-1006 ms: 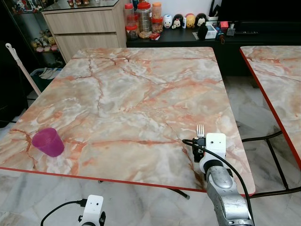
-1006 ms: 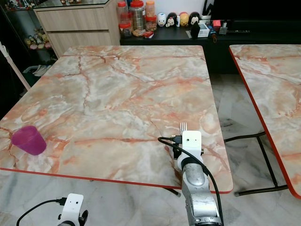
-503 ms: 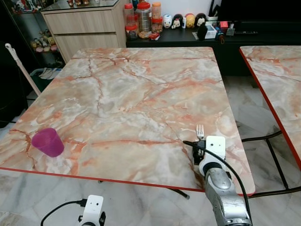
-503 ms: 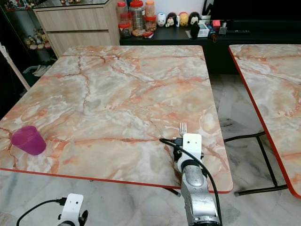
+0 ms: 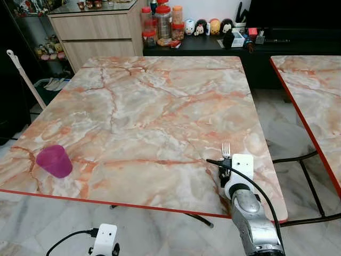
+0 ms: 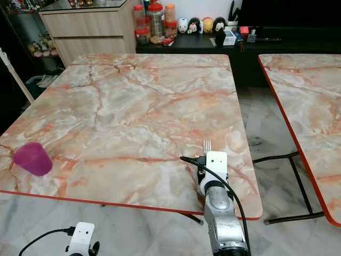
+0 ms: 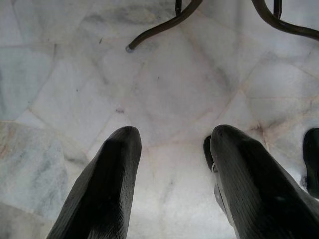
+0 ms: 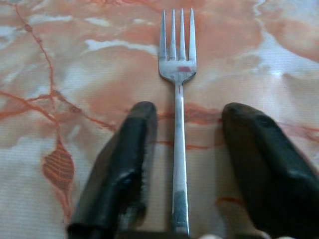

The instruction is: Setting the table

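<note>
A silver fork [image 8: 178, 99] lies flat on the marble table [image 5: 149, 106] near its front right corner, tines pointing away from me. My right gripper [image 8: 189, 108] hovers low over the handle, open, with one black finger [image 8: 130, 159] on each side and neither touching the fork. In the eye views the tines [image 5: 226, 148] stick out beyond the right wrist's white camera box [image 5: 243, 166]. A pink cup [image 5: 54, 160] stands upright at the table's front left. My left gripper [image 7: 172, 137] hangs open below the table edge over the floor.
A second marble table [image 5: 314, 90] stands to the right across a narrow gap. Its black legs [image 5: 306, 165] cross the tiled floor. A wooden cabinet [image 5: 98, 32] and a dark shelf with jars and figurines [image 5: 176, 24] line the back wall. A mop handle [image 5: 24, 77] leans at the left.
The head camera has tilted slightly, so the scene sits a little lower in the picture. The fork, cup and right gripper keep their places on the table.
</note>
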Controlling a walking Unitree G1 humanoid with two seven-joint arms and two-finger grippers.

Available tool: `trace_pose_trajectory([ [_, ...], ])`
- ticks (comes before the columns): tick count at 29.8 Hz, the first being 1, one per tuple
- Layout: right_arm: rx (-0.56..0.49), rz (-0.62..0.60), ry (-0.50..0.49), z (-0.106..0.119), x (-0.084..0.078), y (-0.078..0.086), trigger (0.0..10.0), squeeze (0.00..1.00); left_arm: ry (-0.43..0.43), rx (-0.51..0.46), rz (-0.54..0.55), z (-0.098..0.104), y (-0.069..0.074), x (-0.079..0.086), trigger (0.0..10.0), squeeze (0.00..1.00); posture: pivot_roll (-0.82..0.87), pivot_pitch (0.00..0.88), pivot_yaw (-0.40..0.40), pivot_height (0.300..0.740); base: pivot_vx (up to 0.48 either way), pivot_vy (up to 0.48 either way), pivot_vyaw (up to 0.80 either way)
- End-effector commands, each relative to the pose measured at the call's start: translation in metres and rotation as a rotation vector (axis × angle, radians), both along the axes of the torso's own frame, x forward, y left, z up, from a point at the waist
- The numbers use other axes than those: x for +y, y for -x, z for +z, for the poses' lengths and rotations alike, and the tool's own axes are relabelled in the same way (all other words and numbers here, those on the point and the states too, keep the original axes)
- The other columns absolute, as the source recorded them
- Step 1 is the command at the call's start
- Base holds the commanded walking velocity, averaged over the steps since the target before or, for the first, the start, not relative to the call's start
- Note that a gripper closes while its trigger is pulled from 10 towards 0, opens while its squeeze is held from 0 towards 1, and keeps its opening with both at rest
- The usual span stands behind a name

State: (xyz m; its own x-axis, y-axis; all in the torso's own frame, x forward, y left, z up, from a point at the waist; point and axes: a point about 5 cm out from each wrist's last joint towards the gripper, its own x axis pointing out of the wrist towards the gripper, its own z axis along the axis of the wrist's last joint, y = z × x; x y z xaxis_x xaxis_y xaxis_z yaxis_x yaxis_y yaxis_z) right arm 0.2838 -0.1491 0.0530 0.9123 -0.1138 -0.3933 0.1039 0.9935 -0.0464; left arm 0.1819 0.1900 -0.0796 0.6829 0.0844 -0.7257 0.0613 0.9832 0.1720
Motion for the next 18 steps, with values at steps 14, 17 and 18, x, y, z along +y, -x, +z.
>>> trace_pose_trajectory([
  [14, 0.031, 0.052, -0.018, -0.0036, 0.008, -0.004, 0.0, 0.0, 0.013, 0.048, -0.013, -0.0033, 0.004, -0.0004, 10.0, 0.0, -0.01, 0.0, 0.026, 0.74, 0.0, 0.0, 0.0],
  [17, 0.028, 0.056, -0.021, -0.003, 0.0093, -0.0051, 0.0, 0.0, 0.013, 0.05, -0.015, -0.0034, 0.004, -0.0005, 10.0, 0.0, -0.01, 0.0, 0.024, 0.74, 0.0, 0.0, 0.0],
  [18, 0.028, 0.059, -0.021, -0.0034, 0.0095, -0.0056, 0.0, 0.0, 0.014, 0.051, -0.016, -0.0035, 0.004, -0.0007, 10.0, 0.0, -0.01, 0.0, 0.022, 0.74, 0.0, 0.0, 0.0],
])
